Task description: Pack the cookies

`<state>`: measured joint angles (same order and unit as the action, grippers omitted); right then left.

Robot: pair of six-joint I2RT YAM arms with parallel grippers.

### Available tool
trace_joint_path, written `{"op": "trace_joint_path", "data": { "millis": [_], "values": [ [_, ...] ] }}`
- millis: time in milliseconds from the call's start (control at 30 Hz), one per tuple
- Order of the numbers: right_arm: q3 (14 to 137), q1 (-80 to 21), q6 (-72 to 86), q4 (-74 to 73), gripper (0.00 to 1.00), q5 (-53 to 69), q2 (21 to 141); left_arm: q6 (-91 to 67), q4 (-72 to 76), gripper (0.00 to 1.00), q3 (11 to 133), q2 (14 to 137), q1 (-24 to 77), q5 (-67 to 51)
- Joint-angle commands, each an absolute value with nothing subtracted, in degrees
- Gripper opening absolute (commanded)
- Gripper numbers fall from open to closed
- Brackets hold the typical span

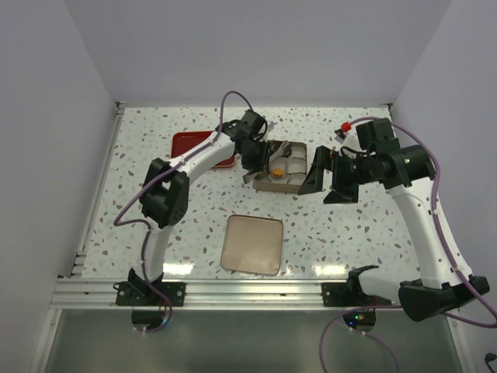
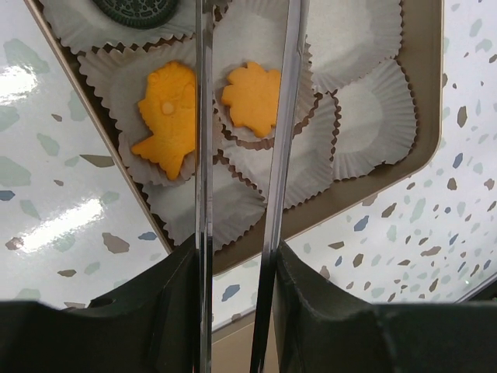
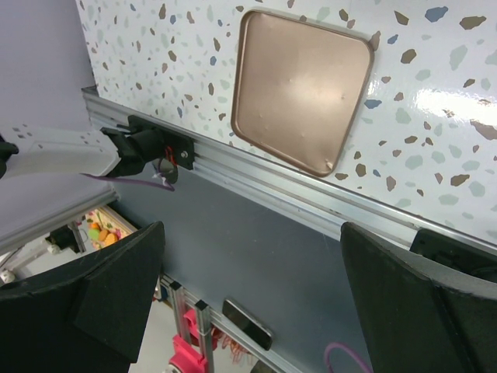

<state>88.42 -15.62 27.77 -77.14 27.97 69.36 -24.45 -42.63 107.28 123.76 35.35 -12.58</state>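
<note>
Fingers (image 2: 203,155) of left gripper (image 1: 264,165) hover over cookies (image 2: 252,97), right gripper (image 1: 326,182) beside box (image 2: 423,93).

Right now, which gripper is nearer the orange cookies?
Left. The left gripper hangs right over the orange cookies in the box; the right gripper sits off the box's right side, open.

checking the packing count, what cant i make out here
Dark round cookie: left wrist view, cut off by the top edge.
Red rectangular tray: top view, left arm covers much of it.
Left claw, thin metal blades: left wrist view, tips past the top edge, grip unclear.
</note>
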Motion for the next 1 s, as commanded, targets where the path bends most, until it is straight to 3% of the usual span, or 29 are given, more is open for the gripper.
{"op": "trace_joint_path", "data": {
  "millis": [0,700,967],
  "values": [
    [88.2,-15.4,26.5,-77.7,0.99,27.8,68.9,-24.8,-41.7,0.29,110.3,123.7,35.6,-10.0],
    [87.5,-15.4,26.5,-77.6,0.99,27.9,69.0,-26.0,-45.3,0.29,115.8,125.7,35.7,-3.3],
    [87.5,-15.5,26.5,-77.6,0.99,28.0,69.1,-25.8,-45.8,0.49,115.2,125.7,35.7,-2.5]
  ]
}}
